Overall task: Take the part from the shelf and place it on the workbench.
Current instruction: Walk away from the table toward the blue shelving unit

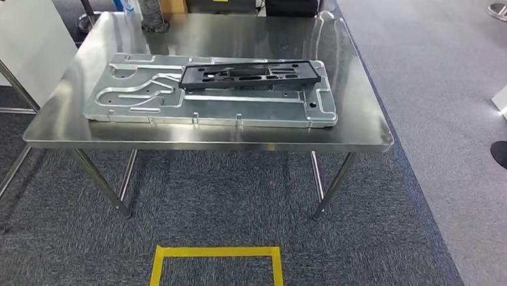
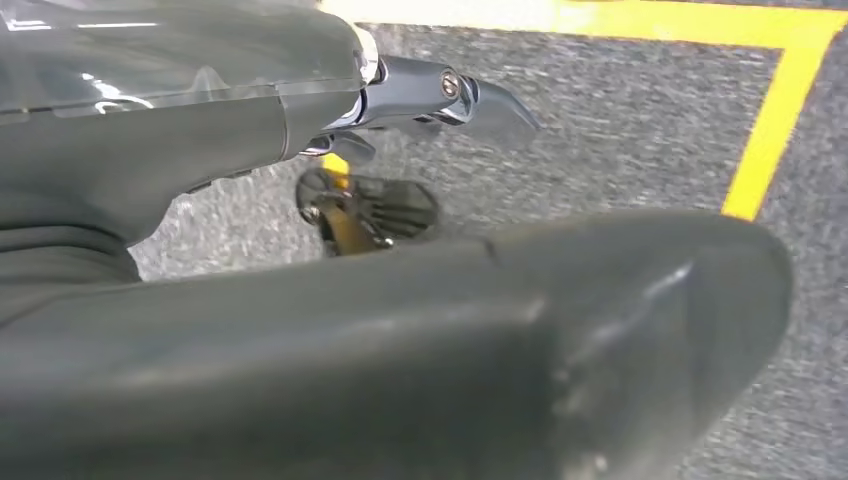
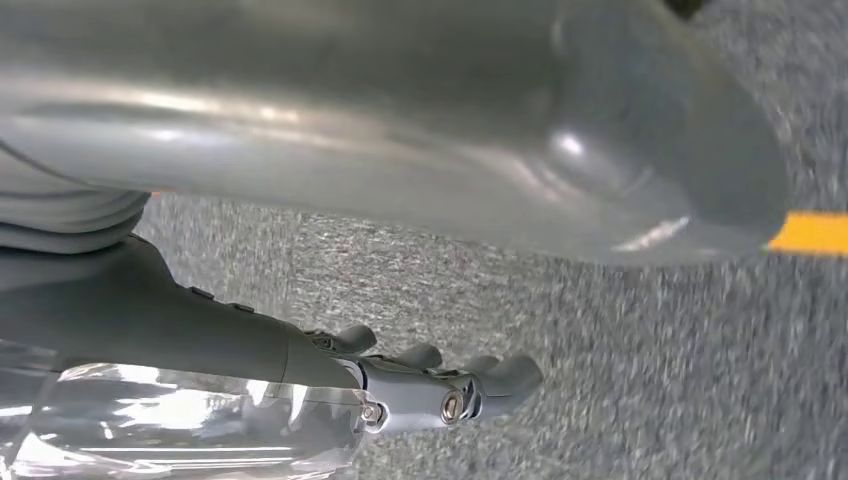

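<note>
My left robot hand [image 2: 440, 100] and right robot hand [image 3: 440, 385] hang over carpet, fingers loosely apart, holding nothing; the part [image 1: 251, 75] lies far ahead on the surface [image 1: 363, 132].

My fingers [image 2: 470, 100] on left hand & fingers [image 3: 450, 385] on right hang over the floor [image 1: 376, 254], nothing betw. them. Worktop [image 1: 363, 132] well ahead of fingers; fixture plate [image 1: 141, 104] on it, part [image 1: 251, 76] on plate's far right. Floor marking [image 1: 219, 252] betw. me & worktop.
</note>
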{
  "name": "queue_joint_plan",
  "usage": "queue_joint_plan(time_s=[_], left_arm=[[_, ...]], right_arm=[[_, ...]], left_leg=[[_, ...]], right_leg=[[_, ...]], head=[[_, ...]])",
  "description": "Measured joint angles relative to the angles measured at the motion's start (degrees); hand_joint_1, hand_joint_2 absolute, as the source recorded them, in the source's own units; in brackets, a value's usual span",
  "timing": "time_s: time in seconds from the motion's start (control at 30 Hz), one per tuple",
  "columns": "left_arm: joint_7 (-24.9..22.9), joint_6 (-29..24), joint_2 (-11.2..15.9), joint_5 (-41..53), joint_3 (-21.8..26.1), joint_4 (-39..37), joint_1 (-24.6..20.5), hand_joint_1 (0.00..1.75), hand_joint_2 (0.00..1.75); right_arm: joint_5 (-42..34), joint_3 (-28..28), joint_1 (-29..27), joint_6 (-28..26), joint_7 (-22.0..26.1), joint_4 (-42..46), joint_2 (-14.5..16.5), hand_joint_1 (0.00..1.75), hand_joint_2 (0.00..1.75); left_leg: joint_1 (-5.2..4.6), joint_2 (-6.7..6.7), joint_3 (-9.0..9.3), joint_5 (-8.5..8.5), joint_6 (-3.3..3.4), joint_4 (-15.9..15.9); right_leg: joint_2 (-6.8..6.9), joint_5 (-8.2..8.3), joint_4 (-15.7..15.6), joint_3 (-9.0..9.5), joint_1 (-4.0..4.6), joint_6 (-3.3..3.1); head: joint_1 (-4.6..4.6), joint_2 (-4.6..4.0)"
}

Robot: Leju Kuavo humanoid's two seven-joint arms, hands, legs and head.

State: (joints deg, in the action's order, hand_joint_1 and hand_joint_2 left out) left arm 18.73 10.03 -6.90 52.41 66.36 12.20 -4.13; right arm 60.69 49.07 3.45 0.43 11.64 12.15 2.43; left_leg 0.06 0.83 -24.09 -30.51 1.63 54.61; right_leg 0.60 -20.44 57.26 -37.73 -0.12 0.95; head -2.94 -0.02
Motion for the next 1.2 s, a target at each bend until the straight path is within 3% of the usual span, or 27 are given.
queue_joint_plan(time_s=[0.03,0.07,0.1,0.13,0.17,0.2,0.23,0.3,0.37,0.4,0.43,0.5,0.53,0.57,0.63,0.67,0.7,0.73,0.8,0.87,0.9,0.97,1.03,1.07,1.13,1.17,1.2], left_arm=[[0.02,-0.04,-0.09,0.03,-0.07,-0.04,0.04,0.00,0.00],[0.07,-0.09,-0.16,0.09,-0.11,-0.07,0.04,0.00,0.00],[0.13,-0.14,-0.16,0.16,-0.14,-0.07,0.04,0.00,0.00],[0.19,-0.14,-0.16,0.23,-0.16,-0.07,0.04,0.00,0.00],[0.22,-0.12,-0.16,0.32,-0.18,-0.07,0.04,0.00,0.00],[0.24,-0.07,-0.16,0.42,-0.19,-0.07,0.04,0.00,0.00],[0.24,0.02,-0.16,0.58,-0.20,-0.07,0.03,0.00,0.00],[0.23,0.22,-0.16,0.85,-0.21,-0.07,0.02,0.00,0.00],[0.23,0.37,-0.16,0.93,-0.22,-0.07,-0.02,0.00,0.00],[0.23,0.40,-0.16,0.94,-0.22,-0.07,-0.04,0.00,0.00],[0.23,0.42,-0.15,0.94,-0.22,-0.07,-0.06,0.00,0.00],[0.26,0.43,-0.10,0.91,-0.22,-0.07,0.01,0.00,0.00],[0.32,0.46,-0.08,0.86,-0.22,-0.07,0.11,0.00,0.00],[0.41,0.49,-0.05,0.78,-0.22,-0.07,0.19,0.00,0.00],[0.61,0.55,-0.05,0.61,-0.22,-0.07,0.28,0.00,0.00],[0.70,0.55,-0.05,0.55,-0.22,-0.07,0.28,0.00,0.00],[0.77,0.54,-0.05,0.53,-0.22,-0.07,0.28,0.00,0.00],[0.83,0.50,-0.05,0.54,-0.22,-0.07,0.26,0.00,0.00],[0.93,0.41,-0.03,0.63,-0.21,-0.07,0.16,0.00,0.00],[0.99,0.34,0.02,0.79,-0.21,-0.07,-0.07,0.00,0.00],[1.01,0.28,0.03,0.86,-0.21,-0.07,-0.16,0.00,0.00],[0.99,0.11,0.03,0.92,-0.22,-0.07,-0.14,0.00,0.00],[0.96,-0.09,0.02,0.94,-0.21,-0.08,-0.11,0.00,0.00],[0.96,-0.17,0.02,0.94,-0.20,-0.09,-0.13,0.00,0.00],[0.97,-0.26,0.03,0.93,-0.20,-0.09,-0.18,0.00,0.00],[0.97,-0.28,0.04,0.92,-0.20,-0.09,-0.16,0.00,0.00],[0.97,-0.30,0.04,0.92,-0.20,-0.09,-0.16,0.00,0.00]], right_arm=[[0.17,-0.08,-0.05,0.14,-0.19,-0.11,0.07,0.00,0.00],[0.33,-0.20,-0.08,0.27,-0.54,-0.21,0.13,0.00,0.00],[0.51,-0.34,-0.10,0.39,-1.01,-0.28,0.21,0.00,0.00],[0.68,-0.47,-0.12,0.47,-1.59,-0.33,0.26,0.00,0.00],[0.82,-0.56,-0.12,0.49,-2.32,-0.34,0.28,0.00,0.00],[0.97,-0.62,-0.12,0.48,-3.27,-0.34,0.29,0.00,0.00],[1.13,-0.65,-0.14,0.46,-4.38,-0.34,0.27,0.00,0.00],[1.44,-0.67,-0.18,0.43,-6.53,-0.34,0.23,0.00,0.00],[1.63,-0.68,-0.14,0.48,-7.84,-0.35,0.14,0.00,0.00],[1.69,-0.68,-0.12,0.51,-8.23,-0.36,0.10,0.00,0.00],[1.73,-0.68,-0.13,0.55,-8.51,-0.36,0.04,0.00,0.00],[1.82,-0.68,-0.25,0.60,-9.05,-0.41,0.01,0.00,0.00],[1.91,-0.68,-0.28,0.69,-9.42,-0.44,-0.05,0.00,0.00],[2.03,-0.68,-0.31,0.83,-9.73,-0.47,-0.10,0.00,0.00],[2.27,-0.69,-0.36,1.28,-10.00,-0.48,-0.22,0.00,0.00],[2.39,-0.70,-0.40,1.52,-9.83,-0.48,-0.25,0.00,0.00],[2.51,-0.70,-0.42,1.74,-9.41,-0.48,-0.26,0.00,0.00],[2.62,-0.70,-0.41,1.92,-8.79,-0.48,-0.26,0.00,0.00],[2.79,-0.72,-0.37,2.24,-7.07,-0.49,-0.25,0.00,0.00],[2.87,-0.77,-0.26,2.43,-5.59,-0.50,-0.21,0.00,0.00],[2.92,-0.79,-0.18,2.48,-4.94,-0.50,-0.20,0.00,0.00],[3.02,-0.84,-0.07,2.54,-3.74,-0.50,-0.19,0.00,0.00],[3.10,-0.91,0.02,2.58,-2.90,-0.52,-0.20,0.00,0.00],[3.11,-0.93,0.04,2.61,-2.72,-0.54,-0.20,0.00,0.00],[3.13,-1.00,0.11,2.64,-2.60,-0.60,-0.18,0.00,0.00],[3.14,-1.03,0.11,2.66,-2.59,-0.63,-0.18,0.00,0.00],[3.15,-1.04,0.11,2.65,-2.59,-0.65,-0.18,0.00,0.00]], left_leg=[[0.09,0.12,-0.75,0.88,0.42,-0.14],[0.16,0.22,-1.69,1.76,0.73,-0.20],[0.12,0.20,-2.73,2.58,0.93,-0.17],[0.07,0.22,-3.78,3.35,0.94,-0.06],[0.04,0.27,-4.87,4.08,0.86,0.11],[0.04,0.33,-5.99,4.76,0.74,0.40],[0.06,0.39,-7.12,5.35,0.57,0.78],[0.09,0.43,-9.11,6.31,0.18,1.68],[-0.04,0.43,-10.42,7.09,-0.39,2.56],[-0.07,0.46,-10.81,7.55,-0.73,2.80],[-0.08,0.49,-11.10,8.07,-1.11,2.91],[0.10,0.37,-11.71,8.26,-1.84,3.09],[0.19,0.18,-12.30,6.82,-2.18,4.23],[0.31,-0.02,-13.14,4.35,-2.48,6.44],[0.47,-0.27,-15.07,-1.58,-2.93,13.78],[0.53,-0.28,-15.63,-3.10,-3.07,17.23],[0.56,-0.29,-15.48,-3.16,-3.12,19.35],[0.57,-0.29,-14.47,-2.03,-3.09,19.59],[0.56,-0.34,-9.35,0.97,-2.78,13.99],[0.35,-0.43,-3.30,0.95,-2.16,5.14],[0.20,-0.48,-1.60,0.32,-1.79,2.23],[0.06,-0.46,-1.20,0.13,-0.95,0.35],[0.21,-0.23,-2.09,1.22,0.00,0.15],[0.30,-0.13,-2.65,1.83,0.46,0.02],[0.17,-0.06,-4.04,2.91,1.00,0.16],[0.07,-0.06,-4.84,3.43,1.05,0.34],[-0.02,-0.06,-5.69,3.91,1.03,0.59]], right_leg=[[-0.15,-2.12,1.41,-0.51,-0.08,0.27],[-0.30,-5.46,4.14,-1.21,-0.26,0.50],[-0.36,-9.09,7.76,-1.92,-0.34,0.75],[-0.37,-11.59,11.64,-2.42,-0.46,0.96],[-0.37,-12.61,14.90,-2.55,-0.57,1.17],[-0.37,-11.87,16.54,-1.94,-0.66,1.31],[-0.36,-10.20,16.33,-0.46,-0.75,1.37],[-0.36,-7.89,10.33,5.28,-0.86,1.25],[-0.39,-9.41,1.70,11.36,-0.69,0.72],[-0.42,-10.39,-0.97,12.93,-0.53,0.38],[-0.45,-10.74,-2.27,13.32,-0.39,-0.02],[-0.32,-9.87,-2.35,12.36,-0.42,-0.91],[-0.20,-9.21,-2.40,11.74,-0.50,-1.39],[-0.08,-8.54,-2.43,11.01,-0.55,-1.77],[0.03,-7.27,-2.27,9.31,-0.41,-2.17],[0.05,-6.66,-2.11,8.39,-0.32,-2.20],[0.05,-6.05,-1.88,7.39,-0.25,-2.16],[0.04,-5.50,-1.63,6.40,-0.21,-2.08],[-0.03,-4.46,-1.05,4.60,-0.19,-1.76],[-0.02,-3.56,-0.54,3.41,-0.06,-1.22],[0.03,-3.08,-0.44,3.08,-0.04,-0.89],[0.07,-2.12,-0.60,2.70,-0.03,-0.19],[-0.13,-3.45,0.31,2.10,-0.15,0.47],[-0.23,-5.55,2.19,1.43,-0.21,0.76],[-0.33,-11.19,9.30,-0.60,-0.44,1.20],[-0.34,-13.01,13.06,-1.44,-0.53,1.37],[-0.34,-13.55,15.57,-1.64,-0.58,1.46]], head=[[0.01,0.00],[0.01,0.00],[0.02,0.00],[0.02,0.00],[0.02,0.00],[0.01,0.00],[0.01,0.00],[0.01,0.00],[0.00,0.00],[0.00,0.00],[-0.01,0.00],[0.00,0.00],[-0.01,0.00],[-0.01,0.00],[-0.01,0.00],[-0.01,0.00],[-0.01,0.00],[-0.01,0.00],[-0.01,0.00],[-0.01,0.00],[-0.01,0.00],[0.00,0.00],[0.01,0.00],[0.01,0.00],[0.01,0.00],[0.01,0.00],[0.01,0.00]])
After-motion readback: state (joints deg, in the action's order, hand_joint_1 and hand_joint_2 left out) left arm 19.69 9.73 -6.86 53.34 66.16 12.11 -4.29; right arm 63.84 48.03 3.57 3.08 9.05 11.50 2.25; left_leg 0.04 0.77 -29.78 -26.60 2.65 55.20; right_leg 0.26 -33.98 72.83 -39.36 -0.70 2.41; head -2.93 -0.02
